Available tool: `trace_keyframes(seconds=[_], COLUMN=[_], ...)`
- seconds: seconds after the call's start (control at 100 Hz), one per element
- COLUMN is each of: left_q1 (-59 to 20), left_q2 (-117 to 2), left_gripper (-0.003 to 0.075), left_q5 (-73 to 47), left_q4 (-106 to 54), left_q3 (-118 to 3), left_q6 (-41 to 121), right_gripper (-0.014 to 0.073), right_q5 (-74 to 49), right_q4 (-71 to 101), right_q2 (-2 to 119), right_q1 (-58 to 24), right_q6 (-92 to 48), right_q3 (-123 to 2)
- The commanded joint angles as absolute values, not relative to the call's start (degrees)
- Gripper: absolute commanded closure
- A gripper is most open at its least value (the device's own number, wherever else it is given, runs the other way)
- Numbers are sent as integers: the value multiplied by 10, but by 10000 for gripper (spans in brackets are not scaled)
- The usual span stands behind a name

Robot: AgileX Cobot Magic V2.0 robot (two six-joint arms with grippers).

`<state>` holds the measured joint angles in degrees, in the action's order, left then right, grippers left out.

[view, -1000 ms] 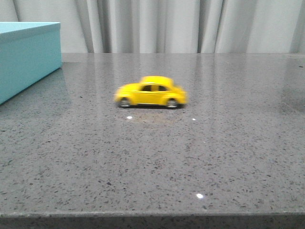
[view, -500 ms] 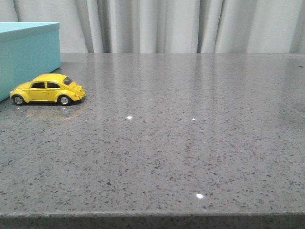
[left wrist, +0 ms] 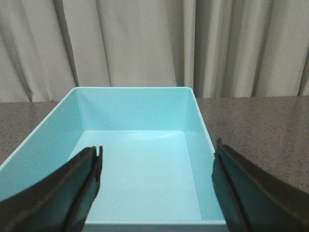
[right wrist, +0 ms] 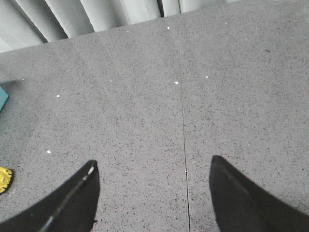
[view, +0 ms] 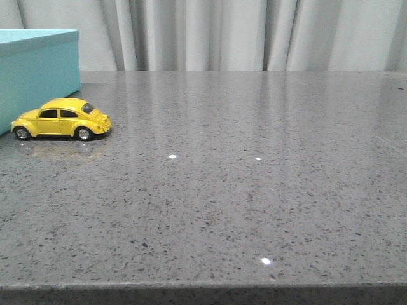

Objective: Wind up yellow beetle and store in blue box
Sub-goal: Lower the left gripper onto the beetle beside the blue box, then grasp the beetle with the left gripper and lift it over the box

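The yellow beetle (view: 61, 119) stands on its wheels on the grey table at the left in the front view, its nose at the blue box (view: 38, 73). A sliver of it shows at the edge of the right wrist view (right wrist: 4, 179). My left gripper (left wrist: 157, 157) is open and empty, held above the near end of the open blue box (left wrist: 140, 164), whose inside holds nothing. My right gripper (right wrist: 153, 166) is open and empty over bare tabletop, well away from the car. Neither gripper shows in the front view.
The grey speckled table (view: 254, 190) runs to a front edge near the bottom of the front view. A thin seam (right wrist: 182, 121) crosses the tabletop in the right wrist view. Pale curtains (view: 222, 32) hang behind the table.
The beetle has rolled from the table's middle leftward to the blue box. In the last half second it shifted only slightly further left.
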<state>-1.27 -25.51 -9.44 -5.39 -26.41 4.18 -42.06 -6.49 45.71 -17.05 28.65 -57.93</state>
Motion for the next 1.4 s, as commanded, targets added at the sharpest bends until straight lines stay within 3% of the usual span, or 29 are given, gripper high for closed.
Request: trace_keyframes(seconds=[0.0, 0.23, 0.78, 1.07, 1.39], left_q1=[-16, -50, -246, -255, -255], left_q2=[-276, -358, -663, -813, -908], left_gripper=[247, 247, 247, 247, 247], left_q5=[-82, -163, -322, -536, -576], left_q4=[-58, -58, -58, -44, 35], left_q3=[-307, -391, -618, -773, -836], left_q6=[38, 92, 327, 495, 510], right_gripper=[107, 107, 107, 107, 107], right_q5=[-377, -377, -359, -339, -324], right_q4=[-72, -70, -65, -59, -53], right_q2=[449, 449, 449, 449, 449], right_q1=[-169, -169, -169, -169, -169], right_q6=[280, 280, 280, 280, 280], right_q3=[-593, -593, -593, -593, -593])
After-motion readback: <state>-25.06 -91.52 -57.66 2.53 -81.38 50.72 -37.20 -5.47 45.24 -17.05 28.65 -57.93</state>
